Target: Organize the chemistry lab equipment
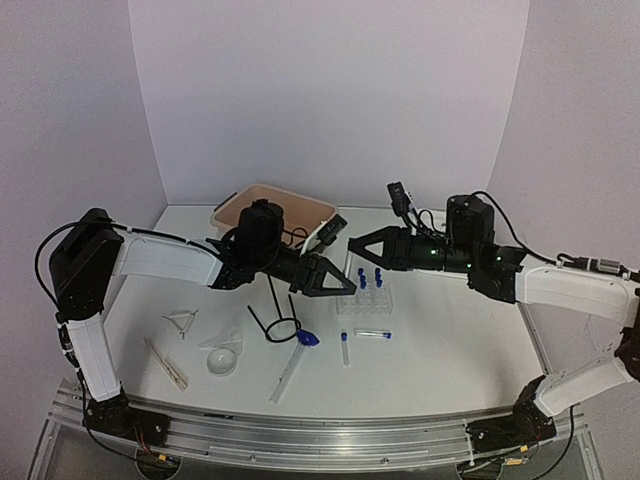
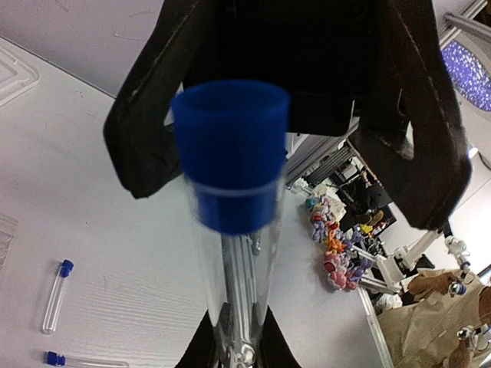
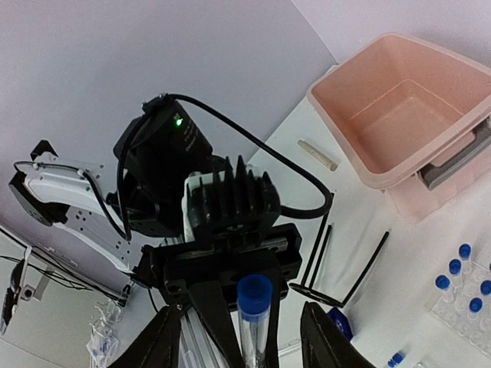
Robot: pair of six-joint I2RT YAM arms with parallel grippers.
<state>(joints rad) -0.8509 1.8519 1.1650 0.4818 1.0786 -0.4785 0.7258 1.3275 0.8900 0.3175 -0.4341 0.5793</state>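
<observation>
The left gripper (image 2: 236,346) pinches the lower end of a small clear blue-capped tube (image 2: 230,153), holding it in the air above the tabletop (image 1: 450,350), near the clear tube rack (image 1: 365,300). The right gripper (image 3: 245,322) faces it, its fingers spread on either side of the capped end without pressing on it. Two more tubes (image 1: 372,334) lie in front of the rack.

In the left wrist view the blue-capped tube (image 2: 234,230) is blurred, and its lower end runs off the picture's bottom edge with the fingers of the left end effector (image 2: 236,354). From above it shows as a thin clear tube between the two grippers. The left arm hides the near side of the beige tub (image 1: 305,200).
</observation>
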